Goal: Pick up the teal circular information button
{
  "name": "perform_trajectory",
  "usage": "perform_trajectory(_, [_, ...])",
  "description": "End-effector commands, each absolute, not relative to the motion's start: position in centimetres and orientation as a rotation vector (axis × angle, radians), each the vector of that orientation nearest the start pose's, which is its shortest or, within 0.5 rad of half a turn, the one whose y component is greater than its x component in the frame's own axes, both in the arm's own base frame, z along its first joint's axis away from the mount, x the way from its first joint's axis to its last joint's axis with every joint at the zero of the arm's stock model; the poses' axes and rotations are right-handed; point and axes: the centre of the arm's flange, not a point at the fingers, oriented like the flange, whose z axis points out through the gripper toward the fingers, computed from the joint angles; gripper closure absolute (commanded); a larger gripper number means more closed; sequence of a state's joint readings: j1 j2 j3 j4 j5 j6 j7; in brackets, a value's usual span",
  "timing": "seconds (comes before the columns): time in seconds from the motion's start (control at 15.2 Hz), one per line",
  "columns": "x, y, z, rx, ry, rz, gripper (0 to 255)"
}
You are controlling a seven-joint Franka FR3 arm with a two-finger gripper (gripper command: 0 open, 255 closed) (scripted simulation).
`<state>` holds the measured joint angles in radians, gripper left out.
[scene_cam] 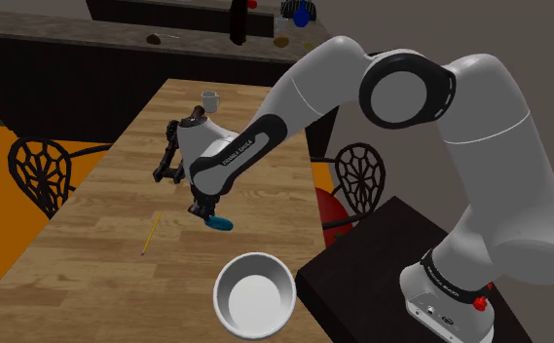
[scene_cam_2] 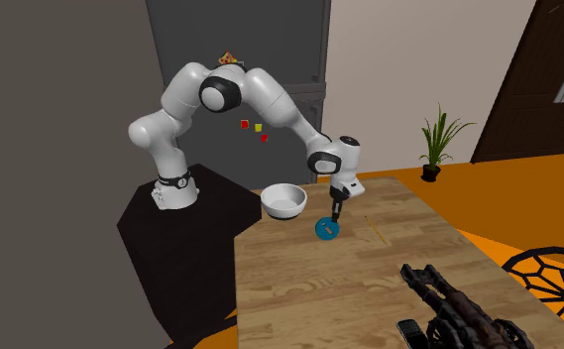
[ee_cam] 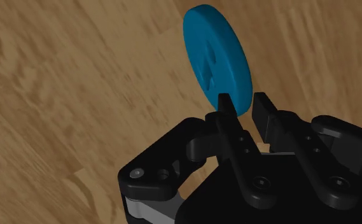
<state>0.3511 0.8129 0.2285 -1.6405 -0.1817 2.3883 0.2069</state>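
Jaws stand narrow, pinching 1 edge of the teal button (ee_cam: 217, 54) between the 2 black fingers (ee_cam: 224, 105). In the wrist view the rest of the disc sticks out past the gripper (ee_cam: 242, 102), tilted, over the wood grain of the table (ee_cam: 65, 95). A faint raised mark shows on the disc's face.

In the shoulder view the gripper (scene_cam: 206, 212) points down at the wooden table (scene_cam: 90, 244), and the teal button (scene_cam: 222, 223) sits at its tips, slanted. Whether its low edge touches the wood cannot be told. A white bowl (scene_cam: 254, 292) stands near the table's corner, between the button and the stand (scene_cam: 391, 253). A thin yellow pencil (scene_cam: 150, 234) lies to that view's left of the button, apart from it. A black gun-shaped object (scene_cam: 170, 161) lies further up the table, and a small grey mug (scene_cam: 209, 99) stands near the far end.

In the second exterior view the gripper (scene_cam_2: 335, 214) hangs over the teal button (scene_cam_2: 326, 229), with the white bowl (scene_cam_2: 283, 201) just to that view's left and the pencil (scene_cam_2: 377, 233) to its right.
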Motion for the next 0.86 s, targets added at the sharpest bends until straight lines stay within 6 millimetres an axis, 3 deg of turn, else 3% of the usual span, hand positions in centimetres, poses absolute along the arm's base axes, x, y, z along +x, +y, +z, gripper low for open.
perform_trajectory(0.0, [57.7,35.6,15.7,-3.037,-0.683,0.083,255])
perform_trajectory(0.66, [57.7,35.6,20.9,-3.037,-0.683,0.083,255])
perform_trajectory(0.79, [57.7,35.6,21.0,-3.037,-0.683,0.083,255])
